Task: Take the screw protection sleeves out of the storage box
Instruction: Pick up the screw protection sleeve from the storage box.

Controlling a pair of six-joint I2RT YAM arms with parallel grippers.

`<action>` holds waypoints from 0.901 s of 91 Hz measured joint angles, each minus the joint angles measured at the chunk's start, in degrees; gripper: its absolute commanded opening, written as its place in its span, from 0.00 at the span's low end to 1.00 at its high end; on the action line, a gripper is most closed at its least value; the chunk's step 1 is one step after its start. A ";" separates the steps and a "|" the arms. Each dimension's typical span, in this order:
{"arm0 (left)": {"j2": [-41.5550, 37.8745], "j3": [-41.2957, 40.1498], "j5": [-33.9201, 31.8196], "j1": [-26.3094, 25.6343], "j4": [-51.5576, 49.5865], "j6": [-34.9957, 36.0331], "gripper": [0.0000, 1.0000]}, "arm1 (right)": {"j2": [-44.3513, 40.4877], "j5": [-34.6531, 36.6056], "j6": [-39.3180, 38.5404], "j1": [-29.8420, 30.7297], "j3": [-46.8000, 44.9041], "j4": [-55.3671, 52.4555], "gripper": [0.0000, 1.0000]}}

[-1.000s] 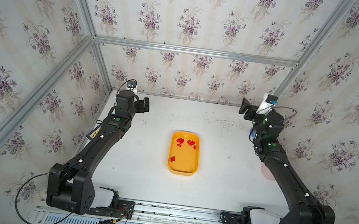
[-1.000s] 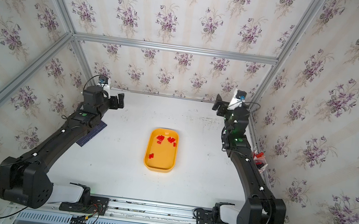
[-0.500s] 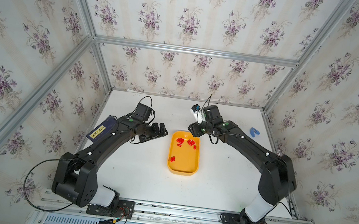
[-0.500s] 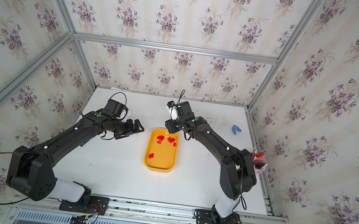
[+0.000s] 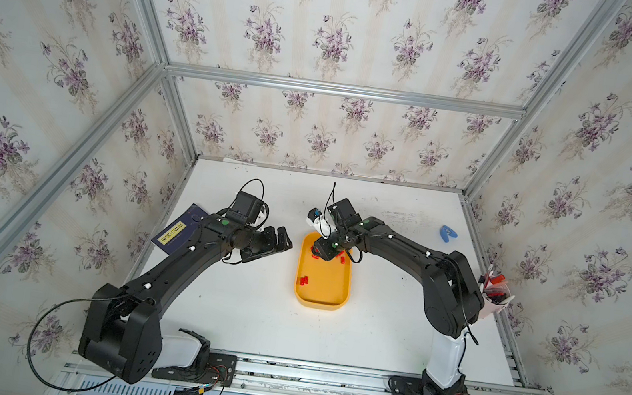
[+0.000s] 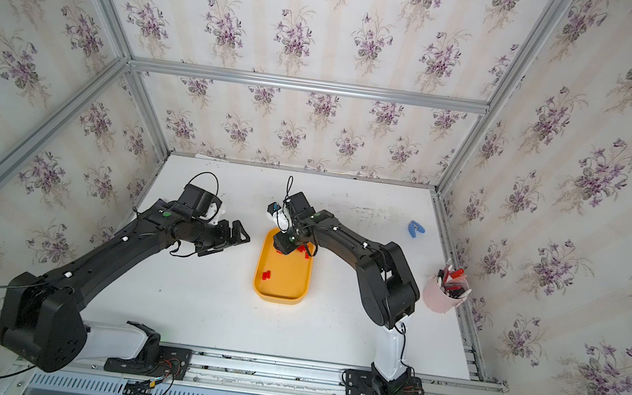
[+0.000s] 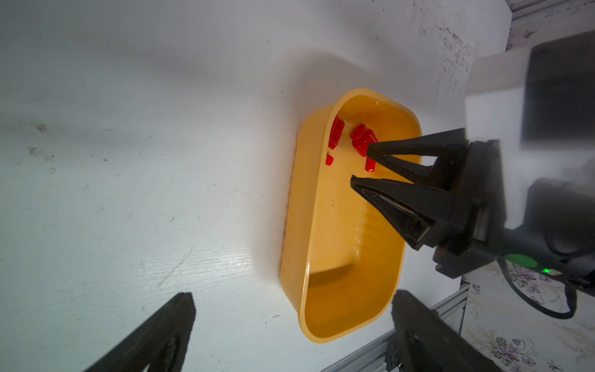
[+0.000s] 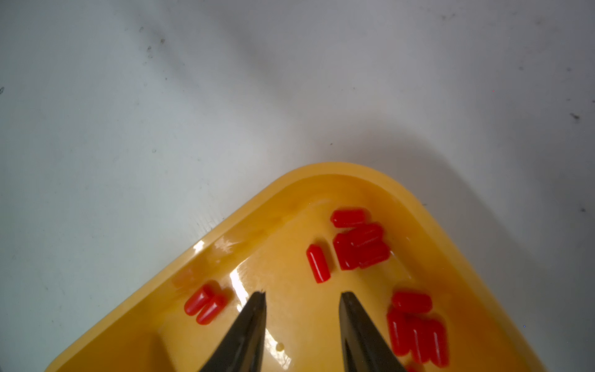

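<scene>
Right wrist: 1 storage box (sleeves clumped).

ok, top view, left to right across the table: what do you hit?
dark blue booklet → left gripper → storage box → blue clip → pink cup
</scene>
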 measured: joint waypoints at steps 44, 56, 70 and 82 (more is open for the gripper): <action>-0.04 0.09 -1.03 0.00 0.04 1.92 1.00 | 3.50 -0.85 -0.66 0.70 -1.40 3.04 0.35; 0.15 0.09 -1.20 0.00 0.07 2.03 1.00 | 4.09 -0.61 -0.85 0.74 -1.27 3.34 0.35; 0.39 0.09 -1.20 0.00 0.09 2.27 1.00 | 4.90 -0.35 -1.01 0.74 -0.63 3.69 0.33; 0.44 0.09 -1.22 0.00 0.09 2.64 1.00 | 5.79 0.28 -1.05 0.74 -0.26 3.80 0.33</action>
